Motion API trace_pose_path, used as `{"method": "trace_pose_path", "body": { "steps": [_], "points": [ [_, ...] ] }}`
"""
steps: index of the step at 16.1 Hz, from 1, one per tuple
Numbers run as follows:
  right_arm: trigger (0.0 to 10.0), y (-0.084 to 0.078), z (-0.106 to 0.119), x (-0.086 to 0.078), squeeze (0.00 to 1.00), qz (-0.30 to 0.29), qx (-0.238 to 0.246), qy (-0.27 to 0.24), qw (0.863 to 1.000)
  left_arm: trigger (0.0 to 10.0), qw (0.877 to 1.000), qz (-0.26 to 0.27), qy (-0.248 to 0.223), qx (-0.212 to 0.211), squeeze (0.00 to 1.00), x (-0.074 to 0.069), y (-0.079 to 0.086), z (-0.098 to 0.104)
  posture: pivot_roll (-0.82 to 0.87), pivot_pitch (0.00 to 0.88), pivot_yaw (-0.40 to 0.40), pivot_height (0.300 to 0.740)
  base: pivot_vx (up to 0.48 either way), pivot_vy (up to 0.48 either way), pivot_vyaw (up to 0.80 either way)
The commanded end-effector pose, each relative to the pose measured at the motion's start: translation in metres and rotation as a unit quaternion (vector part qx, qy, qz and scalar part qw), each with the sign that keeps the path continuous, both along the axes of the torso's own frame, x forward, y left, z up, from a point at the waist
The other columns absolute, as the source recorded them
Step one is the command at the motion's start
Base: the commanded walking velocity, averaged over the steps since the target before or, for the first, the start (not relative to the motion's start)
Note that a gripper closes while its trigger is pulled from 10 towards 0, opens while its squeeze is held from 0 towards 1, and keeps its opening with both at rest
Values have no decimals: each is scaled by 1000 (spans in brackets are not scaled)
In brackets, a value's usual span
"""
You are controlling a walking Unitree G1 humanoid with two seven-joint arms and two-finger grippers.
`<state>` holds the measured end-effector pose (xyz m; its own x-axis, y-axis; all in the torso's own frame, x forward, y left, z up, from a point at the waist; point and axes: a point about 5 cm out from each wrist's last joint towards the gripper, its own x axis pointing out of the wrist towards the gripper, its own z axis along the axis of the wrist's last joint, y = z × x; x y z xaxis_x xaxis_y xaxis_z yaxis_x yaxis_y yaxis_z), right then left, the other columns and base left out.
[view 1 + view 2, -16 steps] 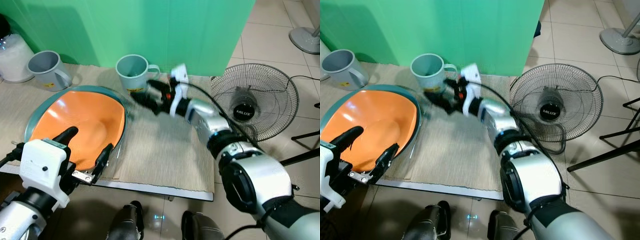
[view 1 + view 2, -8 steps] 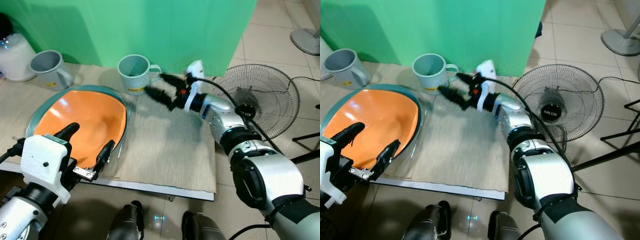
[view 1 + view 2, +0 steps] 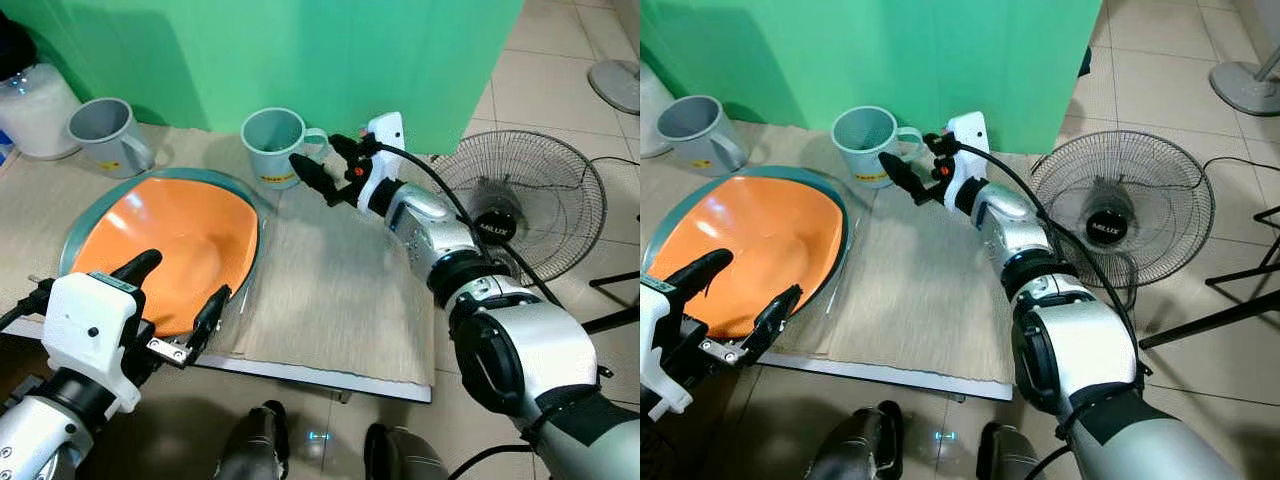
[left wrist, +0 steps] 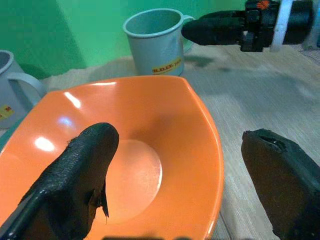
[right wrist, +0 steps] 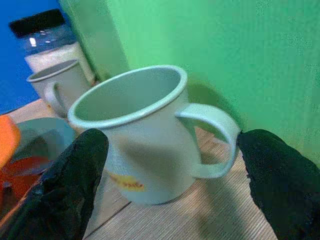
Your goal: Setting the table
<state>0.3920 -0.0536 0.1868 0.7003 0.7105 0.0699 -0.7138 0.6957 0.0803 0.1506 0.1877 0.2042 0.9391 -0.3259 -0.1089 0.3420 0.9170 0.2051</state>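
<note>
An orange dish [image 3: 170, 240] lies in a wider teal plate [image 3: 78, 232] on the woven table mat [image 3: 330, 290]. My left gripper [image 3: 178, 283] is open at the dish's near edge, one finger over the orange surface [image 4: 145, 150] and the other beside the rim. A pale green mug [image 3: 270, 145] stands upright at the back of the mat, its handle turned to the right. My right gripper [image 3: 313, 150] is open just right of that mug, its fingers either side of the handle [image 5: 210, 135] and apart from it.
A second grey mug [image 3: 105, 135] and a jar of white grains [image 3: 35, 100] stand at the back left. A green curtain [image 3: 300, 50] hangs right behind the table. A floor fan [image 3: 520, 205] stands beyond the table's right edge, under my right arm.
My right gripper has shifted a little beside the green mug's handle. The left gripper has stayed at the dish.
</note>
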Motion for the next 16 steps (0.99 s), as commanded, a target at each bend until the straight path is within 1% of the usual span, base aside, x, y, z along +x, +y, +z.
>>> {"method": "trace_pose_path", "body": {
  "steps": [1,2,3,4,5,6,8,10,11,13,15,16],
  "points": [
    [10000,7,5,1,914,-2,-3,-2,1000,10000,1000,-10,4,3,0,-3,-2,2,162,250,42,740,0,0,0],
    [10000,8,7,2,514,-10,-1,0,1000,10000,1000,-22,7,-3,0,-4,-4,1,166,253,40,740,0,0,0],
    [10000,9,8,3,196,-14,1,1,1000,10000,999,-30,8,-8,0,-5,-6,1,166,253,40,740,0,0,0],
    [10000,9,10,3,0,-17,5,2,1000,10000,999,-39,9,-13,0,-6,-8,1,169,257,38,740,0,0,0],
    [10000,11,10,2,0,-3,14,5,1000,10000,999,-42,9,-16,0,-6,-9,0,171,257,37,740,0,0,0],
    [10000,13,9,0,0,26,15,7,1000,10000,999,-42,10,-15,0,-6,-9,0,172,257,35,740,0,0,0],
    [10000,12,4,-4,0,67,8,9,998,10000,999,-41,12,-15,0,-6,-9,0,171,257,33,740,0,0,0],
    [10000,4,1,-6,0,98,7,7,995,10000,999,-41,13,-15,0,-7,-8,0,169,255,34,740,0,0,0],
    [10000,4,1,-6,0,98,7,7,995,10000,999,-41,13,-15,0,-7,-8,0,169,255,34,740,0,0,0],
    [10000,-10,-1,-10,0,148,5,-1,989,10000,999,-41,14,-15,0,-7,-9,0,159,247,38,740,0,0,0],
    [10000,-14,-1,-10,0,145,1,-11,989,10000,999,-41,14,-15,0,-6,-9,0,153,243,47,740,0,0,0],
    [10000,-14,1,-7,0,119,0,-16,993,10000,999,-44,14,-13,0,-6,-10,1,153,242,52,740,0,0,0]
  ]
}}
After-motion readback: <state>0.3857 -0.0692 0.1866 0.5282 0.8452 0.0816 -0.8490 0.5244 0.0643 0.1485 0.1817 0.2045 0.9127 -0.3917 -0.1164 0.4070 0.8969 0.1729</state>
